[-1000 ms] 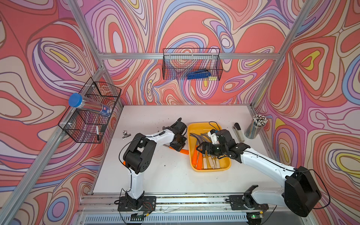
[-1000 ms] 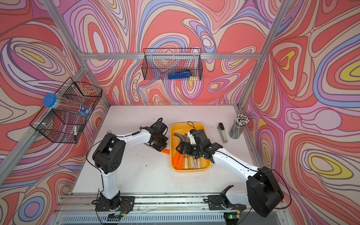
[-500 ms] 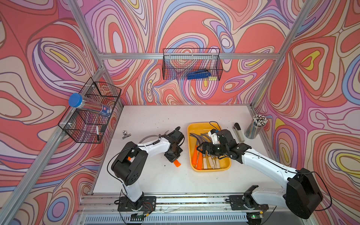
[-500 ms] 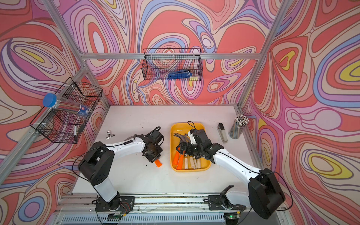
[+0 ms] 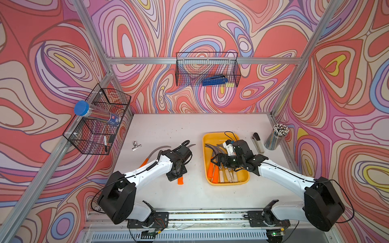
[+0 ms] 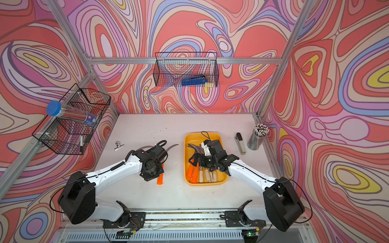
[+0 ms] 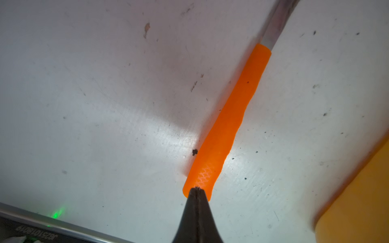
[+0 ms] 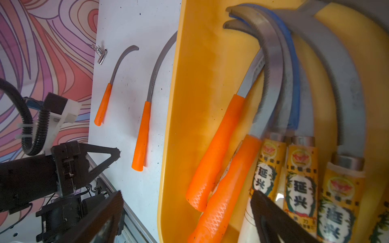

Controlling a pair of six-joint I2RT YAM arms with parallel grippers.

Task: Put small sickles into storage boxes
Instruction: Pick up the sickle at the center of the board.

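Observation:
Both top views show the yellow storage box (image 5: 207, 138) (image 6: 187, 143) at centre right, holding several small sickles (image 8: 219, 151) with orange or labelled wooden handles. My right gripper (image 5: 216, 161) (image 6: 195, 161) (image 8: 185, 195) hangs open above their handle ends and holds nothing. Two orange-handled sickles lie on the table to the left of the box, one near it (image 5: 180, 181) (image 8: 141, 134) and one farther off (image 5: 145, 162) (image 8: 103, 105). My left gripper (image 7: 196, 189) (image 8: 116, 152) (image 5: 176, 178) is shut and empty, its tip at the butt end of the nearer sickle's handle (image 7: 227, 117).
Right of the box lie a grey-black stapler (image 5: 258, 143) and a cup of pencils (image 5: 275, 136). A binder clip (image 5: 135, 145) (image 8: 101, 54) sits at the table's left. Black wire baskets hang on the left wall (image 5: 99, 120) and the back wall (image 5: 207, 69).
The shut left gripper has swept toward the table's front, and the orange handle beside it has swung with it. The farther sickle now shows from under the arm. The right arm has stayed put.

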